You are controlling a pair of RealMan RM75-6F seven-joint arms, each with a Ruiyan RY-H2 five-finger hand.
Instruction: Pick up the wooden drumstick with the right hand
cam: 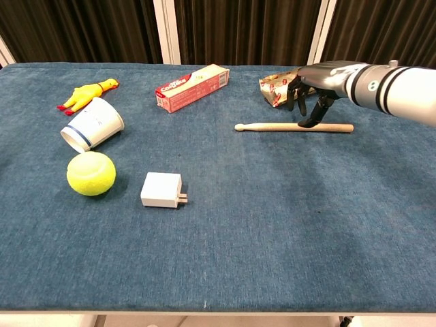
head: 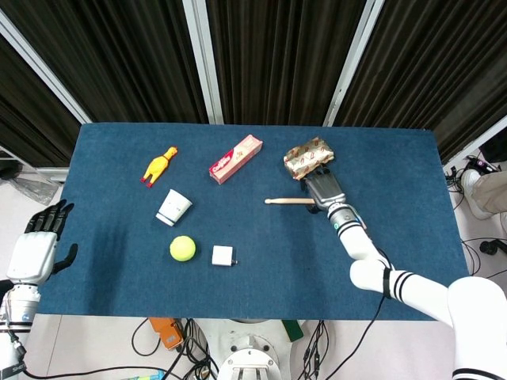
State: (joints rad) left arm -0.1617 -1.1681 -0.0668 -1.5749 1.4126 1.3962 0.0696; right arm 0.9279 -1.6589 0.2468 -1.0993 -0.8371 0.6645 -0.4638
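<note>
Over drumstick butt half: right hand, fingers spread, curled down, nothing held. Stick axis 3–9 o'clock, directly beneath.

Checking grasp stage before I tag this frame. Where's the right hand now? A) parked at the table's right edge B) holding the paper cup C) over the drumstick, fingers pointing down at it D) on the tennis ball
C: the right hand hangs over the wooden drumstick, fingers pointing down, stick flat on the table.
</note>
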